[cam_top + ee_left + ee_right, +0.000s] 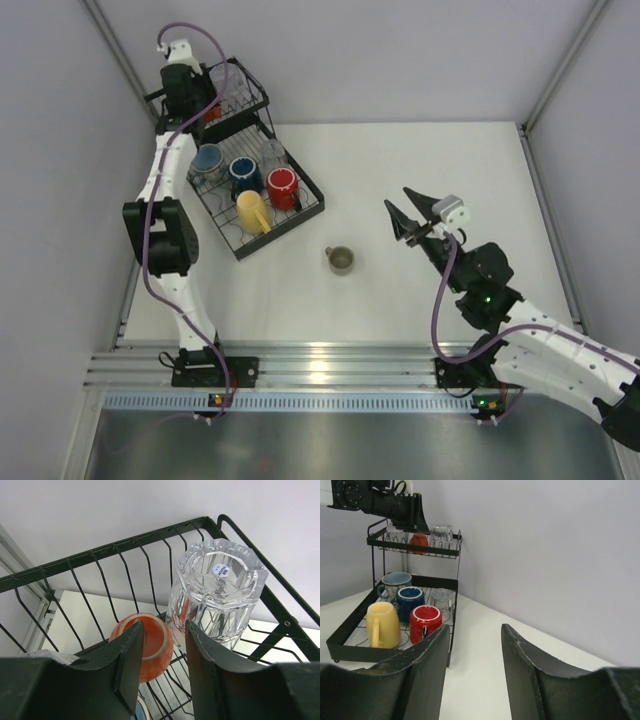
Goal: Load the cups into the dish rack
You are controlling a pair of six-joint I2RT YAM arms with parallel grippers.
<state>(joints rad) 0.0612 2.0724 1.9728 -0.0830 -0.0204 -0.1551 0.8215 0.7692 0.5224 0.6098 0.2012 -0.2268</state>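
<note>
While the left gripper (164, 626) is hovering over the dish rack's (281, 233) upper basket, jaws apart and empty, an orange-red cup (152, 641) is sitting there beside a clear tumbler (220, 590). A yellow mug (252, 210) and a red mug (283, 188) are resting in the rack's tray. Right of the rack, an olive-grey mug (341, 260) is standing on the table (420, 150). Farther right, the right gripper (398, 198) is hanging spread, holding nothing.

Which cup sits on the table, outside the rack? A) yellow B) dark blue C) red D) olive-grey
D: the olive-grey mug stands alone on the table, while the red mug, yellow mug and dark blue mug sit in the dish rack lower tray.
</note>
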